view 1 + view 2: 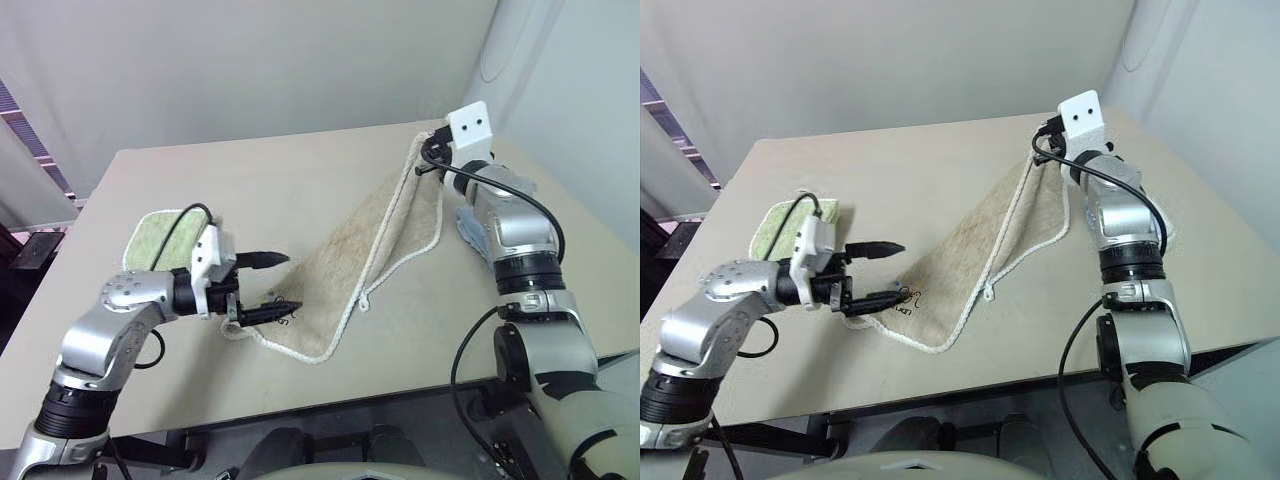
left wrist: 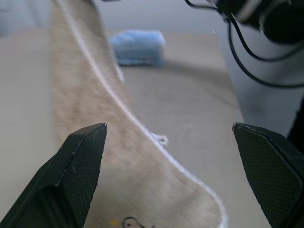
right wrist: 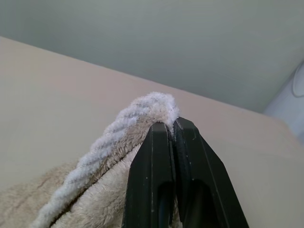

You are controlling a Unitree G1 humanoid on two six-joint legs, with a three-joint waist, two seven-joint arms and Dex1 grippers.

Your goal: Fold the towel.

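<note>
Towel (image 1: 345,260) corner in right gripper (image 3: 172,124)

This looks like a robot test room or lab rather than a home. A plain beige rectangular tabletop (image 1: 300,180) stands against bare pale grey walls (image 1: 250,60), with nothing domestic around it. On it lie only practice cloths: a large beige towel with white edging, a folded light-green terry towel (image 1: 155,238) and a folded light-blue terry towel (image 2: 137,46).

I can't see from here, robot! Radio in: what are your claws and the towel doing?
Right claw shut on towel corner, lifted off table. Left claw open by the lettered corner. Green towel and blue towel lie off to the sides.
</note>
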